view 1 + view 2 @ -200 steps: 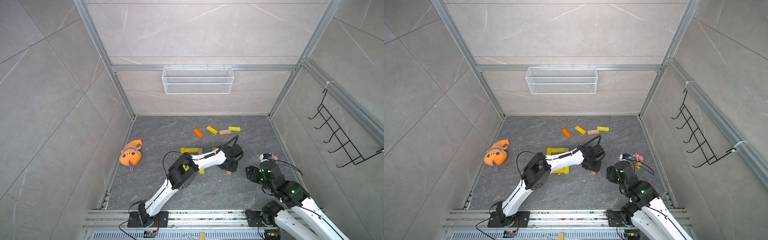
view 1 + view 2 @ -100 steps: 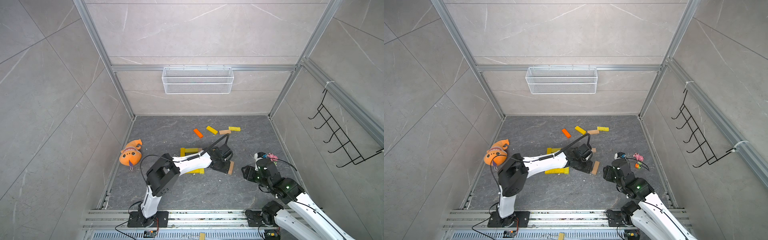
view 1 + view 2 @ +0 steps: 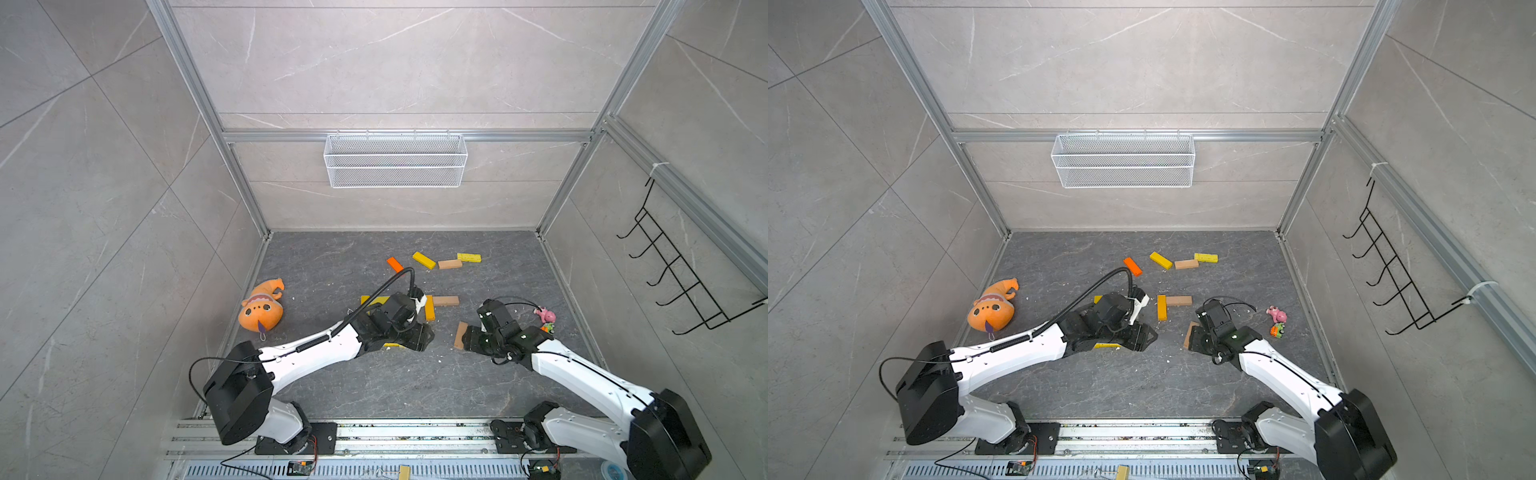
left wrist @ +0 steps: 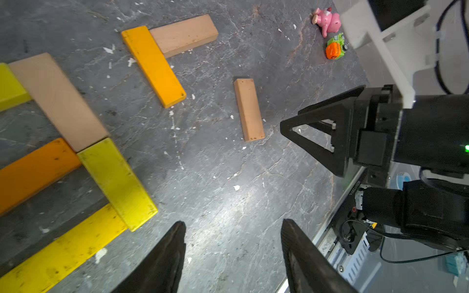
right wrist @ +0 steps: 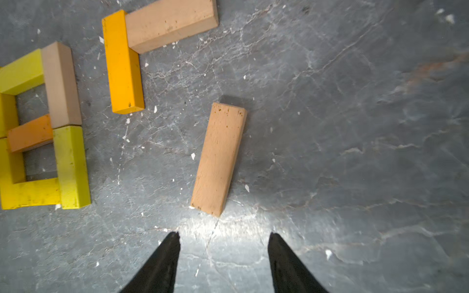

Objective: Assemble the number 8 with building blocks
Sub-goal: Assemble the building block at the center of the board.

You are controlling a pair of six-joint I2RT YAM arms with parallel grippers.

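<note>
Right wrist view, three tan blocks, left claw apart, right claw apart

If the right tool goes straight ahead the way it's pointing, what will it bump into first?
Probably the lone tan block lying flat just ahead of the right tool; its height is hard to judge.

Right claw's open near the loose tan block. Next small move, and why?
Probably ease the right claw forward to straddle the loose tan block. Its jaws stand open and empty, the block lies flat just ahead, lengthwise to them, and the left claw is open, apart from it.
</note>
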